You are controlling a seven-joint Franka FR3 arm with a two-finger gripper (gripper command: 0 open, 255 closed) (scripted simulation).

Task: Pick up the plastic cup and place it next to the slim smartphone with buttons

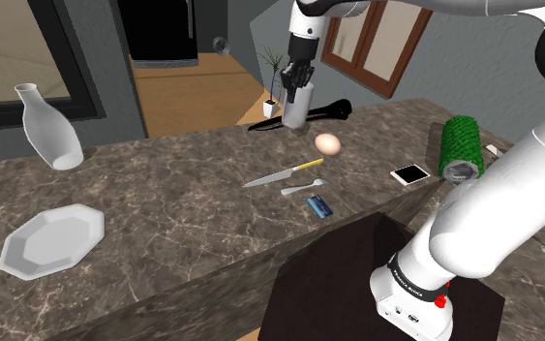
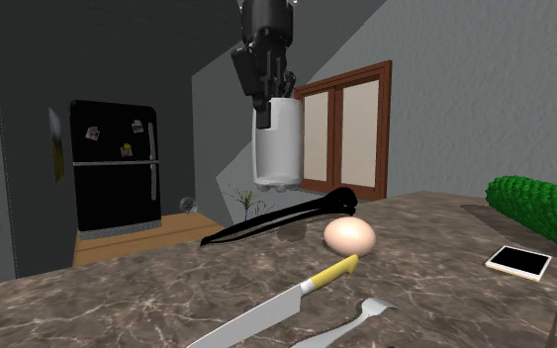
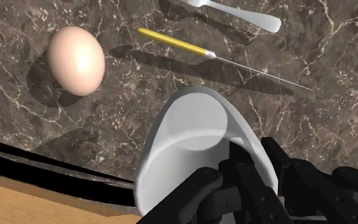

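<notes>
A plain white cup hangs upright in the air above the far edge of the dark marble counter, with my black gripper shut on its rim from above. In the second exterior view the cup floats clear of the counter under the gripper. In the wrist view the fingers clasp the cup's wall, one inside and one outside. The slim white smartphone lies flat on the counter towards the shoulder view's right, well apart from the cup.
Below and near the cup lie an egg, a yellow-handled knife, a fork, a blue lighter and a long black utensil. A green roll lies beside the phone. A white bottle and plate stand far left.
</notes>
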